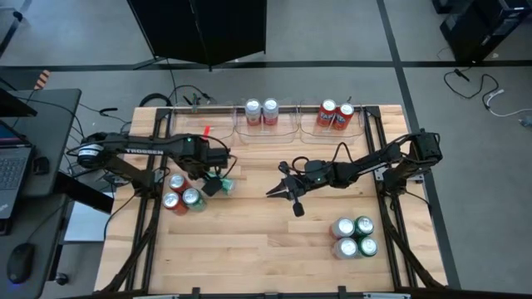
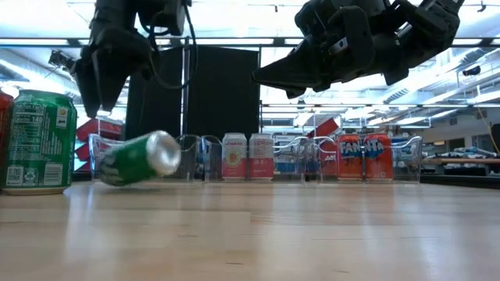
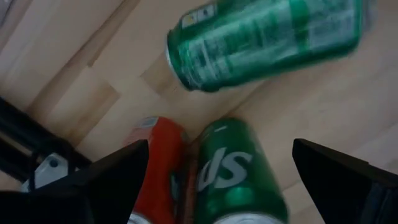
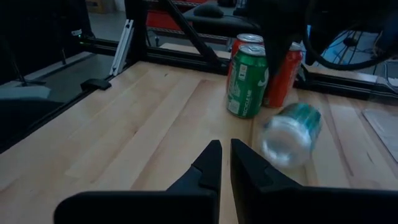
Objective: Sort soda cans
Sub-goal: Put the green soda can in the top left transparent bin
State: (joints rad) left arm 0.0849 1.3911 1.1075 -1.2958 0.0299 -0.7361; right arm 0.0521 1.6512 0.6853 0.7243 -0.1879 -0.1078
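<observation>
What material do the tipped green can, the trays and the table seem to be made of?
Tipped green can: likely thin metal, glossy printed side, bare silver end. Trays: clear glossy plastic or acrylic; the cans show through the walls. Table: pale wood with visible planks and grain, smooth satin finish.

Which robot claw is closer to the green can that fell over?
The left claw. It hangs open right above the tipped green can, beside three standing cans. The right claw is shut and hovers farther off, over the middle of the table.
</observation>
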